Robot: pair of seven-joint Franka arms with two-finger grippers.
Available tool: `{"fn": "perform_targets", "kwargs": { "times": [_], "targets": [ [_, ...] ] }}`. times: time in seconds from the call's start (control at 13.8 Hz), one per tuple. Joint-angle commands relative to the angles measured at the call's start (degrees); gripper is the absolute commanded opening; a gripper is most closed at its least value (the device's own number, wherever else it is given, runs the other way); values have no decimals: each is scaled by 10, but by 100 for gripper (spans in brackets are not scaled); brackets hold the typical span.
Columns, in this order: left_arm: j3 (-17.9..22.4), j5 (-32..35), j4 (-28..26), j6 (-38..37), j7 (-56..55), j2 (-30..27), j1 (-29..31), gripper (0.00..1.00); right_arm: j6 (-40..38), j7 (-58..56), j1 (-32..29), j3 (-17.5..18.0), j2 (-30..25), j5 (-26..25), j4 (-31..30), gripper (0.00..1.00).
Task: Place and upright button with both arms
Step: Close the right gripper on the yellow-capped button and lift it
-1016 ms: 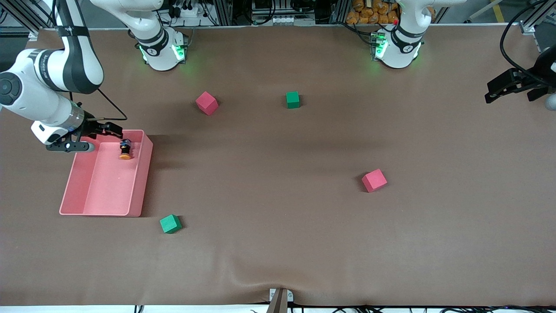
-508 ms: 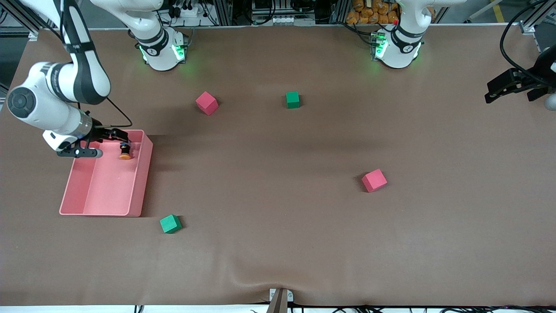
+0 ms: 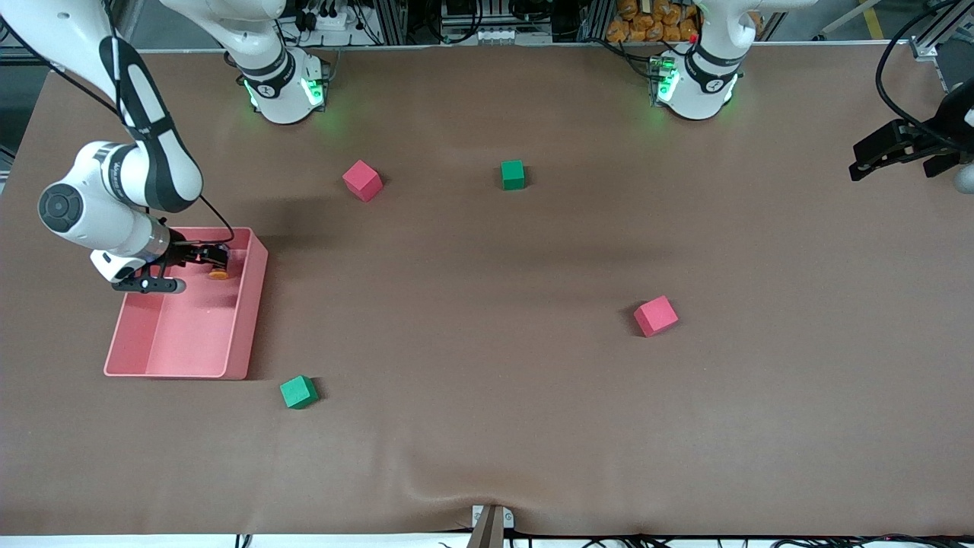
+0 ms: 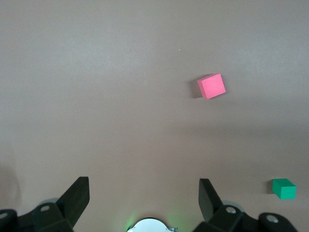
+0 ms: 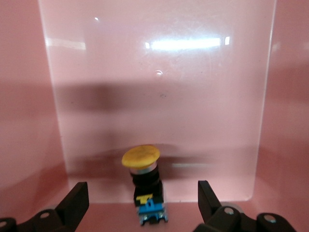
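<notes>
Pink plastic tray sits on the brown table toward the right arm's end. Button lies in the tray, in the corner farthest from the front camera, close to the tray wall. In the right wrist view the button lies on its side on the tray floor, orange cap at one end, black body in the middle, blue base at the other end, with a small yellow mark on the body; any text on it cannot be read.

Right gripper hangs low over the tray at the button, fingers spread wide. The right wrist view shows both fingers standing apart on either side of the button, not touching it. Nothing is grasped. Lettering on the right arm's forearm band is visible but too small to read.

Left gripper waits at the table edge at the left arm's end, well apart from all items. Its fingers are spread and hold nothing.

Four cubes lie on the table: red cube and green cube nearer the bases, a second red cube toward the left arm's end, and a second green cube just beside the tray's near corner. No writing shows on any of them.
</notes>
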Motion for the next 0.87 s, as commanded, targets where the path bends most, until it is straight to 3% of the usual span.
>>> {"fn": "perform_targets", "kwargs": {
  "times": [0.0, 0.22, 0.8],
  "targets": [
    [-1, -5, 10, -5, 10, 3, 2, 100, 20, -12, -11, 6, 13, -5, -6, 100],
    [-1, -5, 10, -5, 9, 3, 2, 100, 64, -12, -10, 6, 26, -7, -26, 100],
    [-1, -5, 10, -5, 10, 3, 3, 100, 62, -20, -10, 6, 18, -8, -38, 100]
  ]
}}
